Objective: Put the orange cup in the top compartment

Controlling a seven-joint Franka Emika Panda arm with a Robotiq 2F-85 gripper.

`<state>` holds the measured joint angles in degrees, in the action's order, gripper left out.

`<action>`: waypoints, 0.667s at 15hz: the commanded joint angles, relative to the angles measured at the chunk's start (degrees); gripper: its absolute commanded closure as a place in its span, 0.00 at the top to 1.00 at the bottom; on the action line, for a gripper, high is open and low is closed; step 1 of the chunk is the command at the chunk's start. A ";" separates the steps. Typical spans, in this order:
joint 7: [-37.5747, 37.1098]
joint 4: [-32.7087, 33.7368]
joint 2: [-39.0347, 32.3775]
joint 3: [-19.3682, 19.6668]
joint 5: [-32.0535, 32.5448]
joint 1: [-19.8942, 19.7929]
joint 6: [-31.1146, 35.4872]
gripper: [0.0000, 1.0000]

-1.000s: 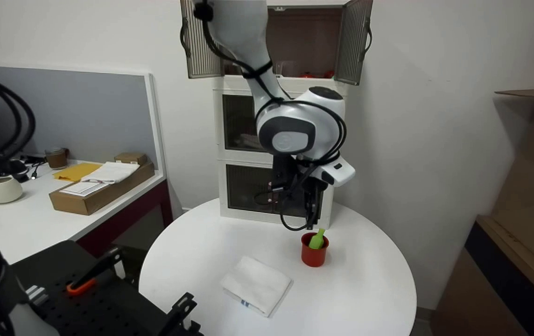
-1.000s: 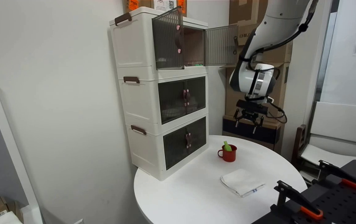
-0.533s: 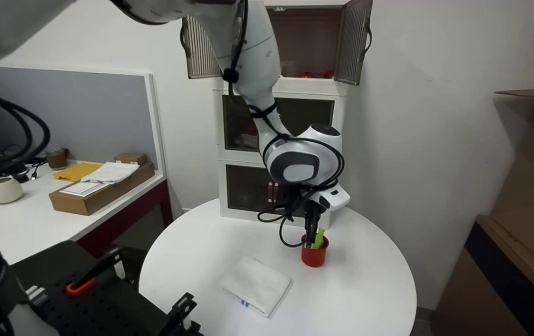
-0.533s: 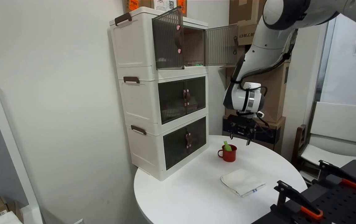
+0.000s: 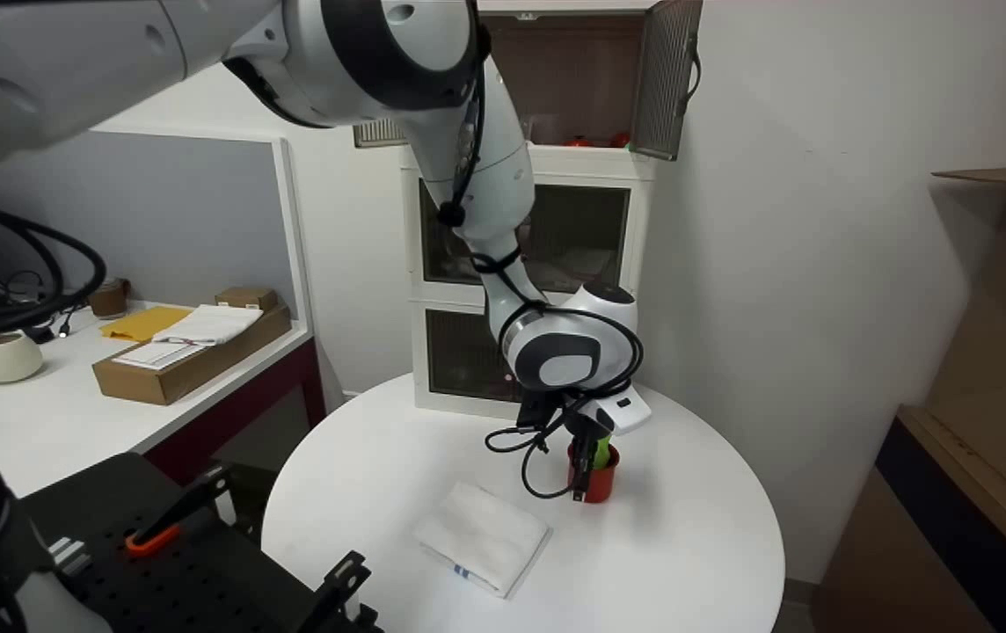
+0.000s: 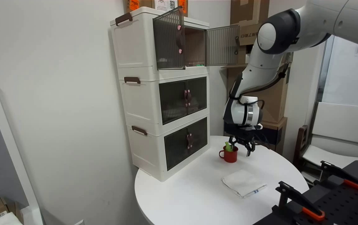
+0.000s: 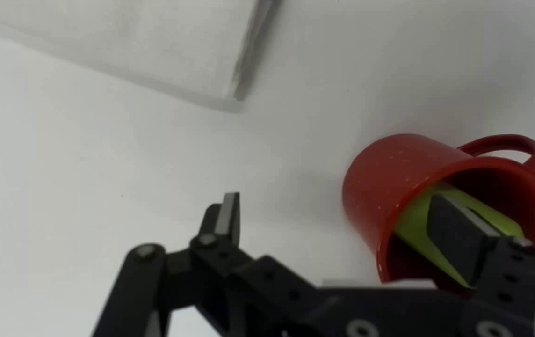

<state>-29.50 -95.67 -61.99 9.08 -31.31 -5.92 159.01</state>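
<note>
The orange cup is a red mug with a side handle and a green object in it. It stands upright on the round table in both exterior views (image 5: 602, 485) (image 6: 230, 157) and fills the lower right of the wrist view (image 7: 389, 173). My gripper (image 7: 337, 208) is open and empty. One finger overlaps the cup's mouth and the green object (image 7: 419, 224); the other is outside, above the table. The cup's near wall lies between the fingers. In an exterior view the gripper (image 6: 241, 150) is at rim height. The top compartment (image 5: 573, 79) (image 6: 194, 47) has both doors open.
A folded white cloth (image 5: 483, 538) (image 6: 244, 183) lies near the cup on the white table (image 5: 688, 563). The cabinet's lower two sections have shut dark doors (image 6: 183, 98). Open doors (image 6: 222, 45) jut out above. Red items (image 5: 578, 141) sit inside the top compartment. Black clamps (image 6: 301, 200) stand at the table's edge.
The arm has come down over the last second, bringing the open gripper from above the cup to its rim. The cup, cloth and cabinet doors have not moved.
</note>
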 commanded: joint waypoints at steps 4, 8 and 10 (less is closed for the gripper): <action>-4.29 7.55 -6.65 -0.66 0.83 -1.57 1.22 1.00; -3.67 9.14 -8.27 -1.52 1.19 -2.37 0.59 0.58; -2.21 8.84 -7.90 -2.99 1.05 -3.06 0.64 0.44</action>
<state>-32.03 -88.56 -69.08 8.26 -31.31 -7.52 159.68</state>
